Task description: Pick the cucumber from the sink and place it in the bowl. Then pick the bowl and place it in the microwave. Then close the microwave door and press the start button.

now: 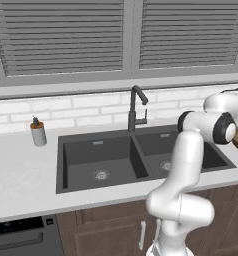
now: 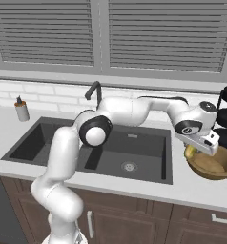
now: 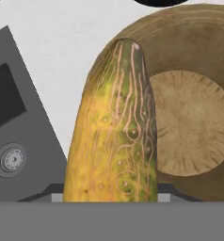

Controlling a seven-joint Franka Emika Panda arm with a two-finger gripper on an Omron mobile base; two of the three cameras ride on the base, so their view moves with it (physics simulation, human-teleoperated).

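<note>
Hand view looks down along the cucumber (image 3: 115, 136), which rises from the bottom edge where the tool clasps it and hangs over the near rim of the bowl (image 3: 198, 122), its tip pointing up the picture, left of the bowl's pale centre. From the right base view the tool (image 2: 197, 148) is poised just above the bowl (image 2: 211, 167), a yellow bit of cucumber (image 2: 190, 151) showing beneath it. The bowl stands on the white counter (image 2: 191, 188) just beside the sink (image 2: 129, 164), off that basin's right edge, with the soap bottle (image 2: 21, 110) well apart beyond the sink's far left corner.
</note>
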